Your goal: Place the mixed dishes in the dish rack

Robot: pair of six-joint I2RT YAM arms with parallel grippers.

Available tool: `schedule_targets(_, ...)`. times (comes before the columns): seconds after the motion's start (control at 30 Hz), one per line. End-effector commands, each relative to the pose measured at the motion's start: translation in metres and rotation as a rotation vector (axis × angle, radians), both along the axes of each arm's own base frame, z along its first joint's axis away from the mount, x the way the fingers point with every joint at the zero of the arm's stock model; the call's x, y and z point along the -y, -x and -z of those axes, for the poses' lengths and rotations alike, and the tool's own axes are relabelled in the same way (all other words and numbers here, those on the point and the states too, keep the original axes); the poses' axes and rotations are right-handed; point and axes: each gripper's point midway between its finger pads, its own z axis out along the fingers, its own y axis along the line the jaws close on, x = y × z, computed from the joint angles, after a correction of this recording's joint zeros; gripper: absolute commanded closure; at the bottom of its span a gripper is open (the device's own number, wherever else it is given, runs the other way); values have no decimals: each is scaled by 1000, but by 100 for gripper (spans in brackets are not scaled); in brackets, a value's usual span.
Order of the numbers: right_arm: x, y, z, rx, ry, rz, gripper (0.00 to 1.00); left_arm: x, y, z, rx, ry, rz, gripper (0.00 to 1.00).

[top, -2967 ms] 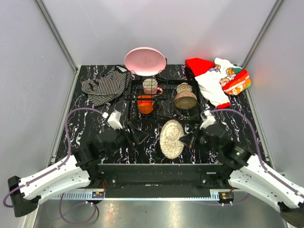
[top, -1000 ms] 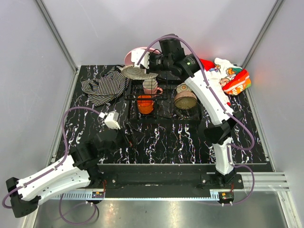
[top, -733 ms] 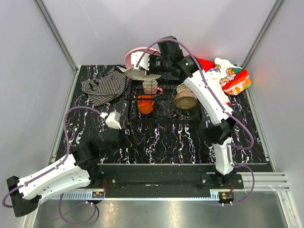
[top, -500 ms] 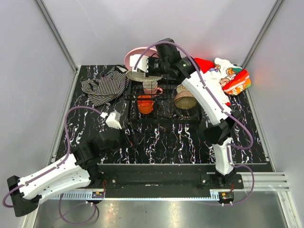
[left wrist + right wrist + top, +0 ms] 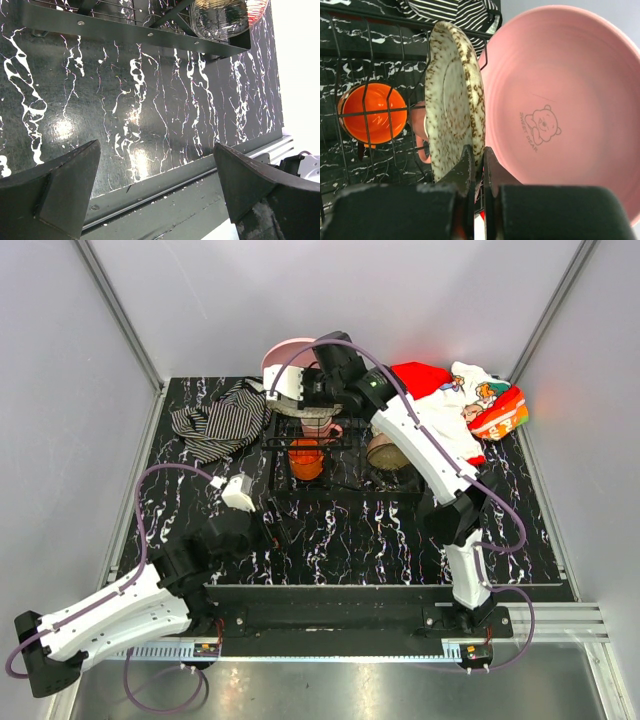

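Observation:
My right gripper [image 5: 303, 400] is shut on the rim of the tan-gold patterned plate [image 5: 454, 95]. It holds the plate on edge over the raised back end of the black wire dish rack [image 5: 345, 472], right beside the pink round plate [image 5: 560, 115], which stands upright there. The orange cup [image 5: 372, 117] and the cream-pink mug [image 5: 420, 132] sit in the rack below the plate. The brownish bowl [image 5: 383, 453] sits in the rack's right part. The floral cup is hidden behind the arm. My left gripper [image 5: 160, 190] is open and empty, low over the table in front of the rack.
A striped black-white cloth [image 5: 220, 420] lies at the back left and a red-white printed cloth [image 5: 455, 405] at the back right. The rack's front rail [image 5: 135, 32] and the bowl [image 5: 220, 17] show at the top of the left wrist view.
My right gripper has moved the tan plate left, back and up and turned it from flat to on edge beside the pink plate. The left arm has hardly moved.

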Motion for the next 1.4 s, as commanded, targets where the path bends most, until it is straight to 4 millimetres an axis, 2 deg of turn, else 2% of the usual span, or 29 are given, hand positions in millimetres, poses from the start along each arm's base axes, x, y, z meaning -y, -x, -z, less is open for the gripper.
schedule_targets(0.0,0,-24,0,94,33,63,100,1,-5,-20,51,39,-6,1)
schedule_targets(0.07,0,-26,4,94,42,81,100,0,-6,-19,48,38,-10,1)
schedule_targets(0.13,-3,-28,4,89,21,94,94,-1,-5,-19,48,38,-12,1)
schedule_targets(0.2,-6,-28,4,78,1,97,80,-2,-4,-19,51,39,-11,1)
schedule_targets(0.23,-6,-29,0,82,-14,100,59,-3,-4,-18,49,39,-13,1)
schedule_targets(0.33,-9,-29,-3,80,-44,109,39,-5,-4,-18,49,42,-17,1)
schedule_targets(0.37,-8,-29,-5,84,-50,113,37,-5,-4,-18,48,43,-18,1)
schedule_targets(0.5,-7,-28,-8,86,-73,127,33,-4,-3,-18,47,49,-15,1)
schedule_targets(0.53,-6,-28,-18,104,-98,131,33,-4,-3,-18,46,49,-15,1)
schedule_targets(0.6,-9,-27,-23,111,-132,129,32,-4,-3,-18,46,52,-16,1)
schedule_targets(0.63,-6,-24,-34,127,-156,133,32,-4,-3,-19,45,52,-15,1)
schedule_targets(0.8,-15,-10,-56,117,-277,80,30,-4,-2,-22,49,67,-15,1)
schedule_targets(0.83,-15,-4,-66,121,-305,65,30,-5,-2,-21,46,66,-15,1)
schedule_targets(1.0,-10,8,-99,147,-430,63,25,-7,0,-23,47,81,-17,1)
schedule_targets(1.07,-13,16,-102,124,-464,40,23,-7,1,-24,47,84,-17,1)
schedule_targets(1.13,-11,31,-117,114,-508,6,21,-8,2,-25,48,88,-18,1)
schedule_targets(1.17,-12,35,-112,77,-519,5,21,-9,2,-26,49,89,-18,1)
schedule_targets(1.2,-7,45,-123,77,-549,-8,21,-9,2,-26,47,87,-19,1)
schedule_targets(1.23,-6,53,-126,58,-572,-25,19,-9,2,-26,46,85,-19,1)
schedule_targets(1.27,-8,58,-112,-1,-605,-11,18,-9,1,-26,44,77,-23,1)
schedule_targets(1.3,3,74,-131,7,-670,-19,16,-9,1,-26,43,68,-21,1)
schedule_targets(1.33,7,81,-132,-13,-722,-12,8,-9,0,-26,40,60,-23,1)
schedule_targets(1.37,6,84,-102,-91,-785,21,2,-8,-2,-27,40,45,-23,1)
